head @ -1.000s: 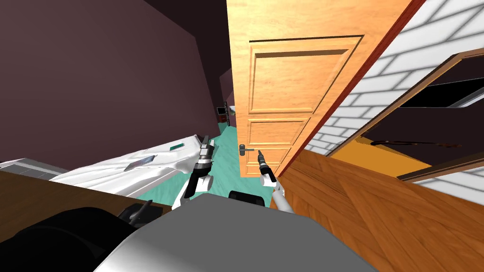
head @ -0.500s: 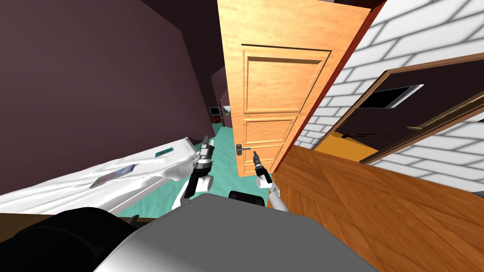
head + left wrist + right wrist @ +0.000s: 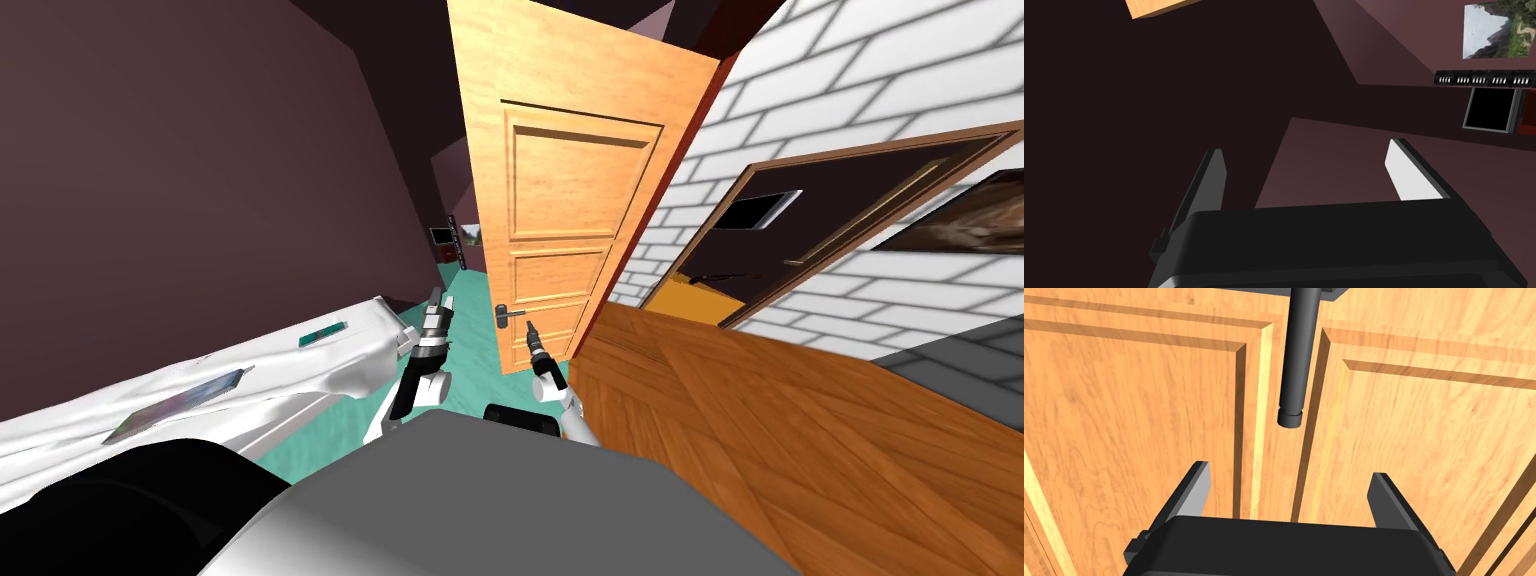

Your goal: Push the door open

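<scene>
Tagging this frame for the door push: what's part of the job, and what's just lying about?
Job:
- door
- handle
- right gripper, jaws open, facing the door just short of the handle's tip

Lying about:
- bed
- screen
- picture
- left gripper, jaws open, off the door

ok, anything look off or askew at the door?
Nothing stands out. The door is ajar and intact, its handle level; the slant is the camera's. The right gripper, open, faces the door near the handle's tip. The left gripper is open too.
</scene>
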`<state>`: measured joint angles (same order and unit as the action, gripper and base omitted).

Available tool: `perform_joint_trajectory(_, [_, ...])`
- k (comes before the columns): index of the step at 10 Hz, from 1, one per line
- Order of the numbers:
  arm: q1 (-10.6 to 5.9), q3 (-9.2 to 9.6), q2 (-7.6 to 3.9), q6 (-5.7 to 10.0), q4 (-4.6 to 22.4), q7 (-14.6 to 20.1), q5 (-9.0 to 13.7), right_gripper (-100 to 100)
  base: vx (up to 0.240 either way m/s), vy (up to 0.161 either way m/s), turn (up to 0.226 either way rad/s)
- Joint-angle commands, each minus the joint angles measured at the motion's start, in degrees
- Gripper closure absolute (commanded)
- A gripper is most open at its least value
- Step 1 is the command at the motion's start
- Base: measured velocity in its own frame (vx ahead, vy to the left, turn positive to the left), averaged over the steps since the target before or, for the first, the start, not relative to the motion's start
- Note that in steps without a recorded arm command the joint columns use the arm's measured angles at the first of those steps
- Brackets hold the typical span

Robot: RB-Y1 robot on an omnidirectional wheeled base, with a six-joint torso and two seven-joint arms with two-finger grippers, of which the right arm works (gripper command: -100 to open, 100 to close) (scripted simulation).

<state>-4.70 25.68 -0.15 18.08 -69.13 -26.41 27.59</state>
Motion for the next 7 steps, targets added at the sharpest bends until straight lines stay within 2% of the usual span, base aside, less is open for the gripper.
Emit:
perform_joint_trajectory(1, [0.14,1.62,0.45,0.11,-0.2,-0.8,1.0,-100,-0.029,0.059,-0.123])
perform_joint_trajectory(2, [0.26,3.17,1.09,0.17,-0.3,-1.6,2.0,-100,-0.07,0.081,-0.193])
perform_joint_trajectory(4, [0.38,4.84,1.88,0.24,-0.4,-2.6,3.0,-100,-0.068,0.091,-0.143])
perform_joint_trajectory(5, [0.84,4.05,1.66,-0.38,-1.4,-2.6,2.5,-100,-0.033,0.05,-0.026])
perform_joint_trajectory(6, [0.73,4.01,0.32,-0.38,-1.2,-2.6,2.5,-100,0.082,-0.036,0.011])
perform_joint_trajectory(7, [0.68,3.95,-0.07,-0.36,-1.1,-2.6,2.5,-100,0.146,-0.061,0.01])
